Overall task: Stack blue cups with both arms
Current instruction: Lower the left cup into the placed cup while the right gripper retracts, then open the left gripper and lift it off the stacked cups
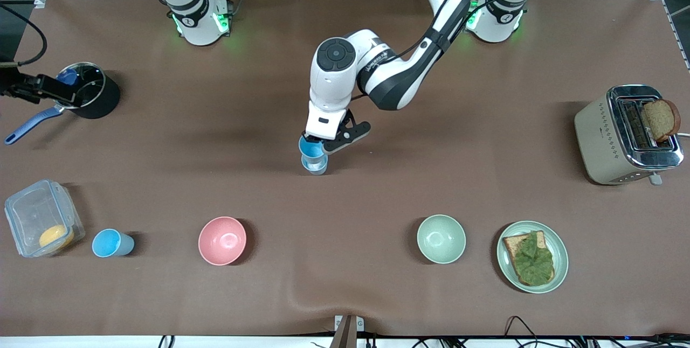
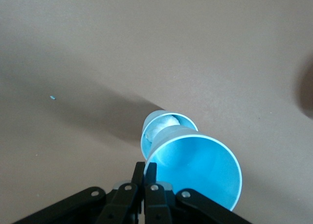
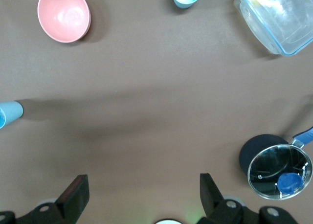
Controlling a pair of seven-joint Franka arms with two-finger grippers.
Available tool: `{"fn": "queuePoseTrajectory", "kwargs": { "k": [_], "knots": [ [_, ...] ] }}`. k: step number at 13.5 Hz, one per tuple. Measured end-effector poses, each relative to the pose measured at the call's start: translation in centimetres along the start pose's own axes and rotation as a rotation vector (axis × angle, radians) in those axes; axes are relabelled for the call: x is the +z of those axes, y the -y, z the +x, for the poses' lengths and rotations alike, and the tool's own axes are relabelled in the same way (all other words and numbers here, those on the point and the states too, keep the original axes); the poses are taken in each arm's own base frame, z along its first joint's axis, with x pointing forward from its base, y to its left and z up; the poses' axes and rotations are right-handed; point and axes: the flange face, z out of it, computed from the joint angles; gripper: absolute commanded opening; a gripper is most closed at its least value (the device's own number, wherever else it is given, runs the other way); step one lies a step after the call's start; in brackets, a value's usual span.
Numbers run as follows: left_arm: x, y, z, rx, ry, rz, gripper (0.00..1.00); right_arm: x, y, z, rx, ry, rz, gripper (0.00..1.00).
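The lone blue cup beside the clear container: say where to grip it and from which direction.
Pinch the rim of the blue cup from above, one finger inside: it stands upright, mouth open, and the clear container crowds one side. The open right gripper is free.

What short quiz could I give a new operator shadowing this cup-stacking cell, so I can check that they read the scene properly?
1. True or false: the left gripper holds a blue cup by its rim over another blue cup on the table.
2. Which item stands beside the third blue cup? A) toaster B) clear container C) green bowl
3. Fill in: the right gripper hangs with fingers ____, holding nothing.

Key:
1. True; the held cup is directly over the standing one.
2. B; the pink bowl stands on the cup's opposite flank.
3. Open.
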Motion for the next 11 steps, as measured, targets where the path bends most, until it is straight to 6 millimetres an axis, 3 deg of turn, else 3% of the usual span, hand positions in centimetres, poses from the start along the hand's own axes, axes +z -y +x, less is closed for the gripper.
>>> {"fn": "queuePoseTrajectory", "kwargs": {
  "k": [4, 6, 9, 11],
  "knots": [
    [2.1, 0.2, -0.1, 0.0, 0.004, 0.013, 0.0, 0.0, 3.1, -0.2, -0.051, 0.008, -0.01, 1.0],
    [3.0, 0.2, -0.2, 0.001, 0.004, 0.006, 0.99, 0.0, 3.1, 0.0, -0.053, -0.006, -0.016, 1.0],
    [2.6, -0.1, 0.4, 0.0, -0.013, -0.011, 1.0, 0.0, 4.0, 0.6, -0.074, -0.045, -0.053, 1.0],
    [-0.4, -0.8, 2.4, 0.016, -0.082, -0.051, 1.0, 0.2, 4.4, 0.9, -0.079, -0.056, -0.056, 1.0]
  ]
}}
